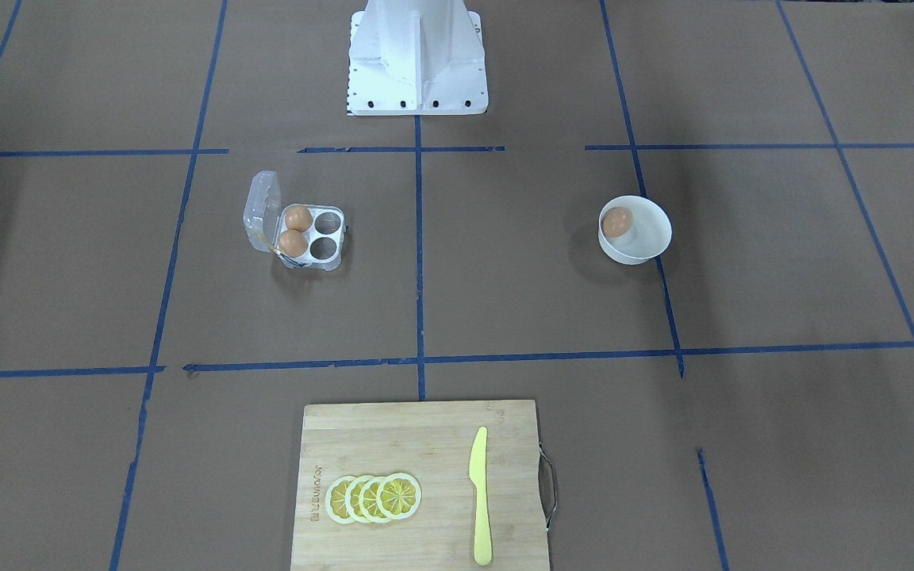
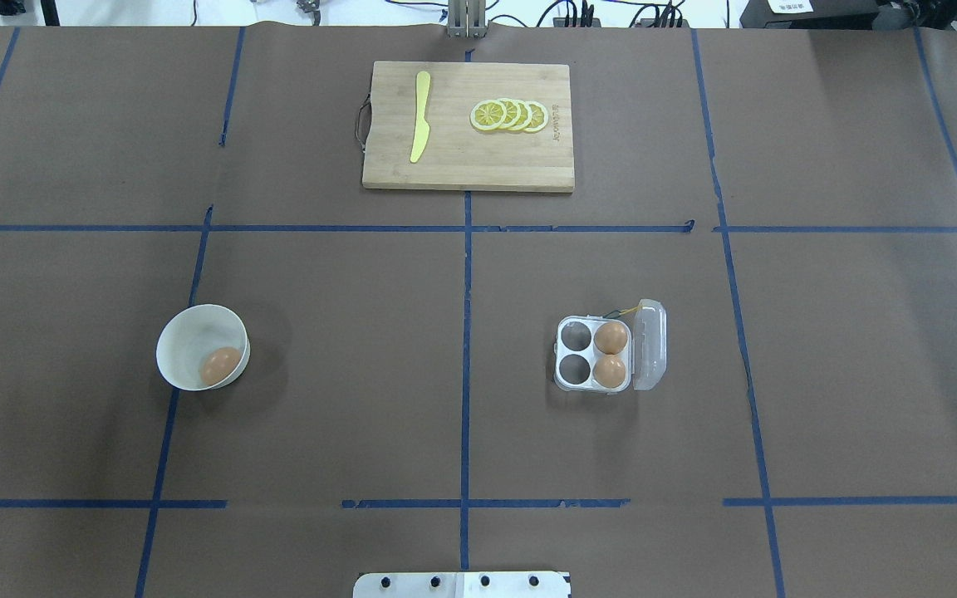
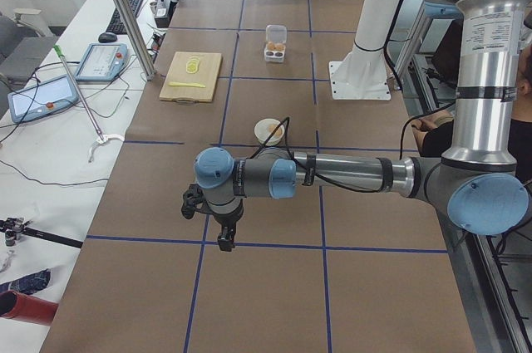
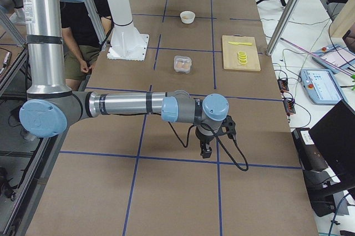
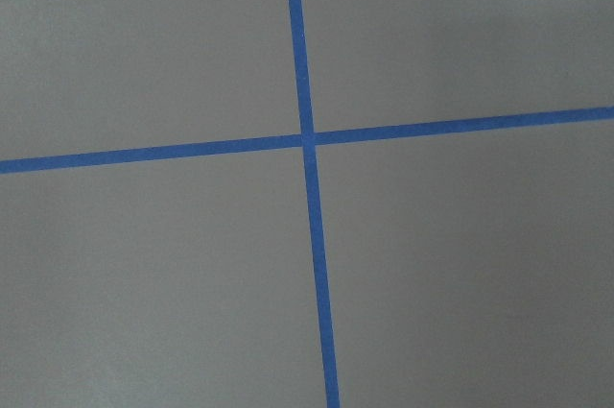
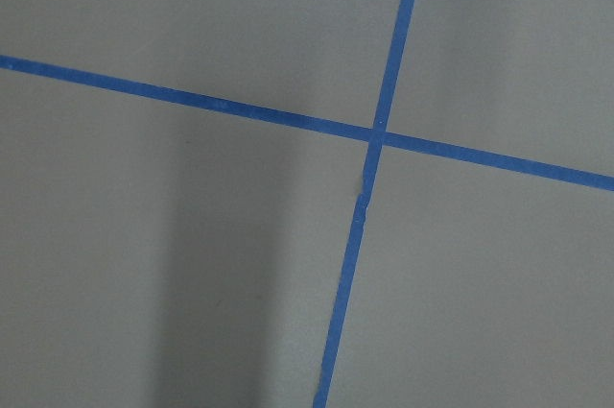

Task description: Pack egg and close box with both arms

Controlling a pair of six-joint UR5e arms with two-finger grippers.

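Observation:
The clear egg carton (image 2: 576, 362) stands open on the robot's right half of the table, its lid (image 2: 651, 345) tipped up. Two tan eggs (image 2: 611, 338) fill the cells next to the lid; the other two cells are empty. A third egg (image 2: 220, 365) lies in a white bowl (image 2: 188, 332) on the left half. In the front-facing view the carton (image 1: 327, 238) is at the left and the bowl's egg (image 1: 617, 221) at the right. My left gripper (image 3: 219, 235) and right gripper (image 4: 204, 151) hang over bare table far from both; I cannot tell whether they are open or shut.
A bamboo cutting board (image 2: 468, 162) lies at the far middle edge with lemon slices (image 2: 509, 115) and a yellow knife (image 2: 421, 115) on it. The white pedestal (image 1: 416, 63) stands at the robot's side. Blue tape lines cross the brown table.

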